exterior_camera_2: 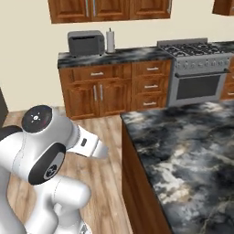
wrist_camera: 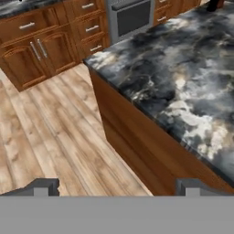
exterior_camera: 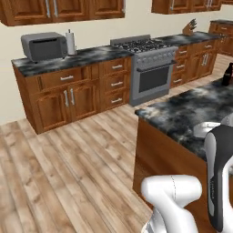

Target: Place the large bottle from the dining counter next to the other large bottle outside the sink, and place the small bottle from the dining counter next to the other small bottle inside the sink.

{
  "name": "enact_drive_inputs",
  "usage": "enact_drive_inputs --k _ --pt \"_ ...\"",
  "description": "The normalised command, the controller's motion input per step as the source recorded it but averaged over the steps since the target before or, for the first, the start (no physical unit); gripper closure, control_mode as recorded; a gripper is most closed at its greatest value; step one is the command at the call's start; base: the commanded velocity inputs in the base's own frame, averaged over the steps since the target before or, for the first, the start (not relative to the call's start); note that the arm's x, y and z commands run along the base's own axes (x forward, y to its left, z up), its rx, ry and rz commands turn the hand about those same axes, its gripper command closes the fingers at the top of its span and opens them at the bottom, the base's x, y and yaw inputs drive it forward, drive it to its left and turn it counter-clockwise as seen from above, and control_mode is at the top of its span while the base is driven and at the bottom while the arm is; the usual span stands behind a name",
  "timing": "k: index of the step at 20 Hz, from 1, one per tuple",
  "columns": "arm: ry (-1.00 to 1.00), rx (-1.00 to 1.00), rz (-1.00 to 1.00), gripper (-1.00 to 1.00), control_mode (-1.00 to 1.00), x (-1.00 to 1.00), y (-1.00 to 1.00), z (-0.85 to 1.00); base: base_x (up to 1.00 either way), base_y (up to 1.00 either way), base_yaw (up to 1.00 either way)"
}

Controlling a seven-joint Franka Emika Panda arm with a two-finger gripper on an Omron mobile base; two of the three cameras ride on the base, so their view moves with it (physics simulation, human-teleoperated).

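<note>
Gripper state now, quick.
Gripper: open, holding nothing, beside the dining counter.

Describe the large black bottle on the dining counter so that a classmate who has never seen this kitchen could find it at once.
Start at the dining counter, the marbled black-and-white island with a reddish wood base. Follow its top to the far end, away from the robot. There stands the large bottle, upright, dark and slim-necked, the one tall thing on that stone top.
</note>
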Motion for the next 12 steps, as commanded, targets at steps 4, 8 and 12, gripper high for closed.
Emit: enact_drive_inputs --k 4,8,12 --pt "0.00 0.00 0.00 -1.00 1.00 0.00 0.00 0.00 -0.71 -0.15 0.32" --pt "0.00 0.00 0.00 -1.00 1.00 0.00 0.00 0.00 -0.59 -0.26 0.35" --pt "0.00 0.00 0.00 -1.00 1.00 0.00 0.00 0.00 -0.48 -0.33 0.38"
